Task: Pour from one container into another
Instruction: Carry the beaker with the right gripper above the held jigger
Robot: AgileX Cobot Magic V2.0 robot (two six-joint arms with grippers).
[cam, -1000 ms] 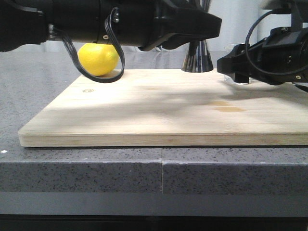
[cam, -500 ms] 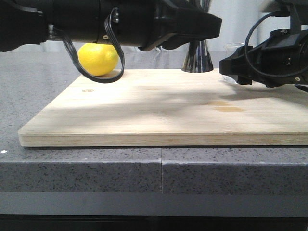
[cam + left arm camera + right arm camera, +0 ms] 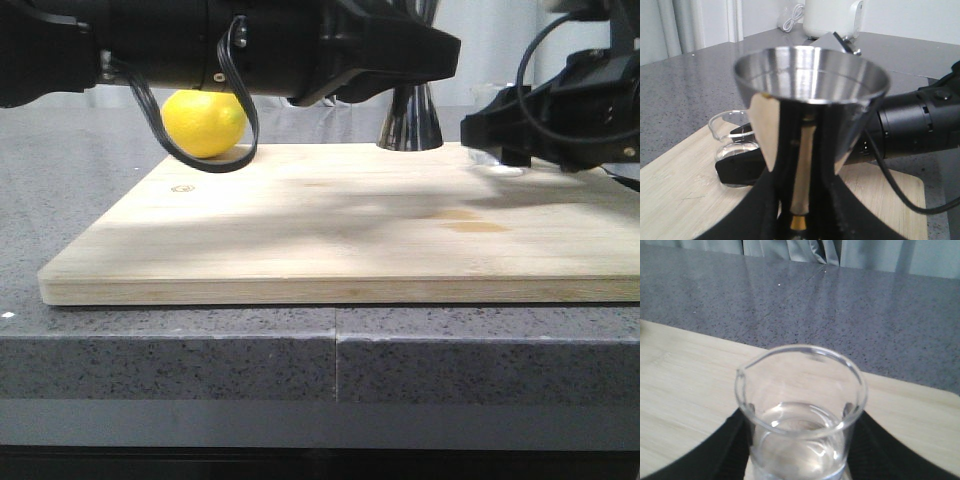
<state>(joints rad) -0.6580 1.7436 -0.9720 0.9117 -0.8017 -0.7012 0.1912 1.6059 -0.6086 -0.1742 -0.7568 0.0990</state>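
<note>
- The right gripper (image 3: 500, 152) is closed around a small clear glass beaker (image 3: 801, 412); in the right wrist view its dark fingers (image 3: 722, 450) press against both sides of the glass.
- The beaker stands upright with its pouring lip turned to one side, and a little clear liquid sits in its bottom.
- In the front view the rim of the beaker shows above the black gripper and its base under it, just above or on the far right part of the wooden board (image 3: 350, 225); whether it touches the wood cannot be told.
- The left gripper (image 3: 799, 220) holds a shiny steel jigger (image 3: 807, 130) at its narrow gold waist, with dark fingers on either side.
- The jigger is held upright in the air above the board, its wide cup open upward, and the beaker is near it, to its right in the front view.
- A yellow lemon (image 3: 204, 122) lies at the far left corner of the board, partly behind the left arm and a looping black cable (image 3: 236, 100).
- The pale board rests on a grey speckled stone counter (image 3: 200, 345) with a seam down its front edge.
- Behind the counter hang grey curtains (image 3: 805, 250), and a white appliance (image 3: 832, 17) stands on the far counter in the left wrist view.
</note>
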